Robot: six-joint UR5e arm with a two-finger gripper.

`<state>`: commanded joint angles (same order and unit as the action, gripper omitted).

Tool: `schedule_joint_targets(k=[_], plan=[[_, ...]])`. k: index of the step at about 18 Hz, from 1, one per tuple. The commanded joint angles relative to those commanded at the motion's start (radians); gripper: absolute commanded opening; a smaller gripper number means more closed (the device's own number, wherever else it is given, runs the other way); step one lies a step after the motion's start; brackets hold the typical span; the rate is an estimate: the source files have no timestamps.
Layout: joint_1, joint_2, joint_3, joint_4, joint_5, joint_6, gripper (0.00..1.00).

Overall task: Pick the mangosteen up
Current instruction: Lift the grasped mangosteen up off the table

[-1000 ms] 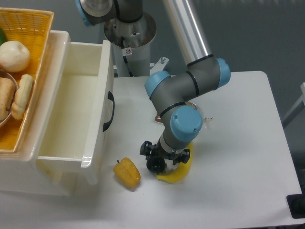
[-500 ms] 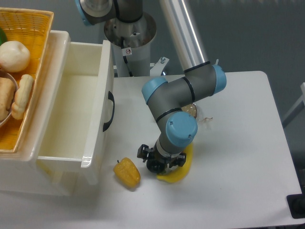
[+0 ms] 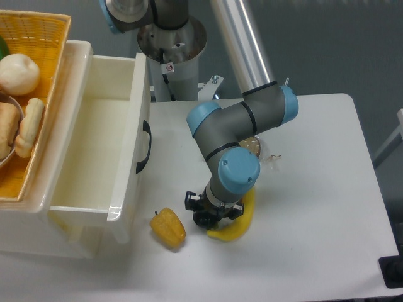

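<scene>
Grasp step, by the look of it: gripper (image 3: 205,217) low on the tabletop (image 3: 315,189) over the dark mangosteen (image 3: 201,219), between yellow pepper (image 3: 168,228) and banana (image 3: 236,221); fingers' closure hidden, cannot tell; next, confirm grip, then lift straight.

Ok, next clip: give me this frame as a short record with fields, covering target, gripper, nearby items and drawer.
target: mangosteen, dark ball under the gripper, mostly hidden
gripper: gripper low over it on the table; jaw state unclear
nearby: yellow pepper to its left, apart; banana beside it
drawer: white drawer open, inside bare
basket: yellow basket at far left, holding food
</scene>
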<state>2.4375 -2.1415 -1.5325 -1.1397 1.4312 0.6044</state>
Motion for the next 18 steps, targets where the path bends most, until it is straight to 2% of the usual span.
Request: schedule_joint_targets(k=[5,11,14,18], plan=[[0.006,0.038,0.005,-0.005,0.002,0.012,0.32],[0.037,0.124,0.002,-0.034,0.003,0.216,0.32],[0.067,0.158,0.000,-0.073,0.003,0.369,0.32],[0.103,0.192,0.000,-0.162,0.005,0.481,0.32]])
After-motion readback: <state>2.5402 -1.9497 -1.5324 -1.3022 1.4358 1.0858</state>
